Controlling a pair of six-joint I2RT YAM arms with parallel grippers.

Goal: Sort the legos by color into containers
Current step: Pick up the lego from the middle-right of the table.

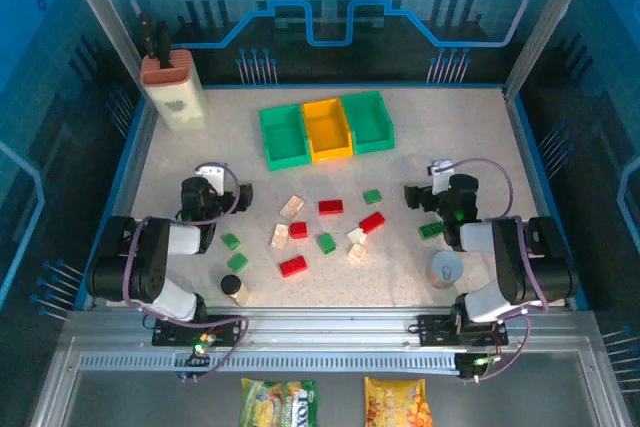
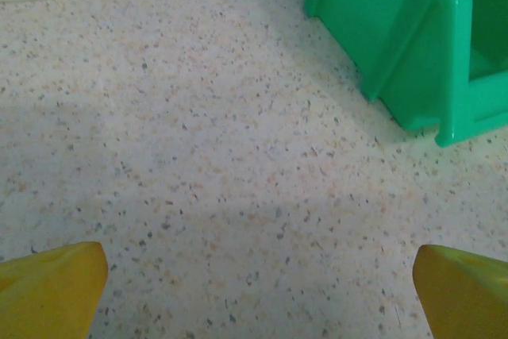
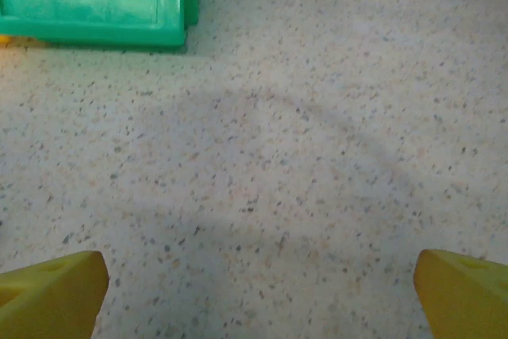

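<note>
While the left gripper [image 2: 260,295] and right gripper [image 3: 260,295] hang splayed and empty, the legos [image 1: 330,207] lie loose nearward of the yellow-orange bin [image 1: 328,129], clustered closely enough that a descending finger may shove a neighbour or pinch two colours together.

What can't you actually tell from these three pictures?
Left bin, left wrist view: cut off by top and right edges; its wall hides most of the inside.
Right bin, right wrist view: cut off by the top edge.
Jar, top view: its dark cap hides any contents.
Snack bags, top view: cut off by the bottom edge.
Bricks, top view: too small to count studs.
</note>
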